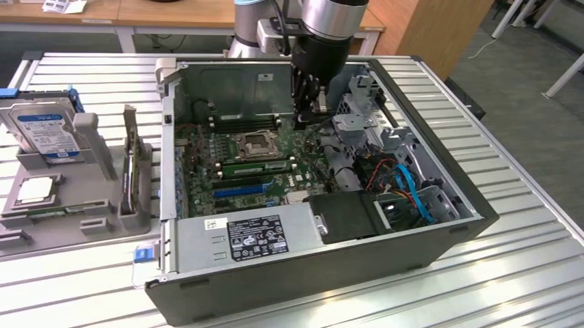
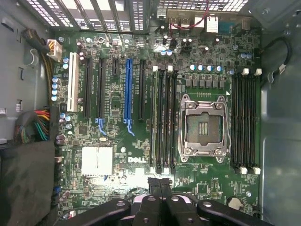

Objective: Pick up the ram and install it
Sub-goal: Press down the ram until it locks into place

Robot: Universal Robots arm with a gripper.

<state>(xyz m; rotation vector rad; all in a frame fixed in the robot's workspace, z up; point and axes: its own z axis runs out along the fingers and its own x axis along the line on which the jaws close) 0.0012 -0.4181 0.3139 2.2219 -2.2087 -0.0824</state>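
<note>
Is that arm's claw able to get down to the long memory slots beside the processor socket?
Probably yes. The case lies open on its upper side, the gripper hangs inside it over the motherboard, and nothing I can see lies over those memory slots.

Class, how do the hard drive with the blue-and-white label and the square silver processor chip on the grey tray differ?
The hard drive with the blue-and-white label is larger and oblong; the square silver processor chip is smaller. The drive stands propped in a holder; the chip lies flat in a recess. Both sit on the grey tray.
</note>
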